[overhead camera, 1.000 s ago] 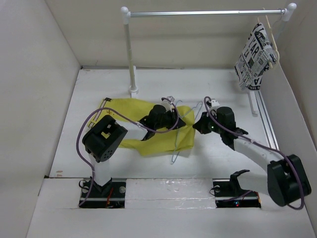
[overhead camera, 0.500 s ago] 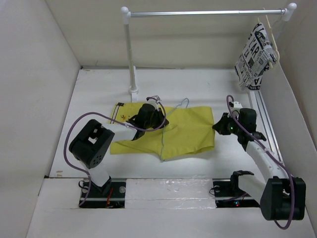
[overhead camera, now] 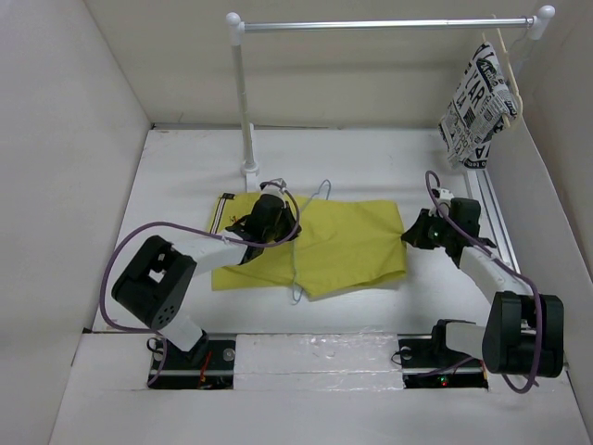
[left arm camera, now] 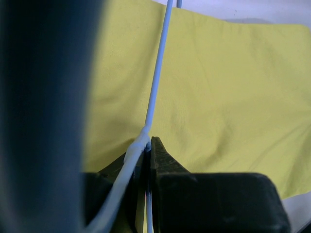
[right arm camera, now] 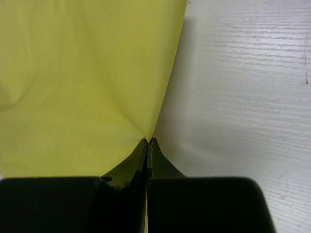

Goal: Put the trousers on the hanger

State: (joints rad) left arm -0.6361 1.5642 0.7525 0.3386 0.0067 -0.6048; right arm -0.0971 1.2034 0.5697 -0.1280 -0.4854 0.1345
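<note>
Yellow trousers (overhead camera: 338,246) flat on white tabletop (overhead camera: 185,176), light-blue hanger (left arm camera: 154,87) lying across.
Told only by wrist views: left pincer (left arm camera: 146,148) clamped on hanger wire, right pincer (right arm camera: 148,141) nipping trousers' edge.

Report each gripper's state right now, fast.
The left gripper: closed, holding the hanger by its wire.
The right gripper: closed, pinching the edge of the trousers.

I'm looking down on the whole table (overhead camera: 371,158) from above and behind the arm bases (overhead camera: 190,357) at its near edge. Left wrist camera sits tight along the hanger (left arm camera: 156,87), right wrist tight on the trousers (right arm camera: 87,73); all three share that cloth.
</note>
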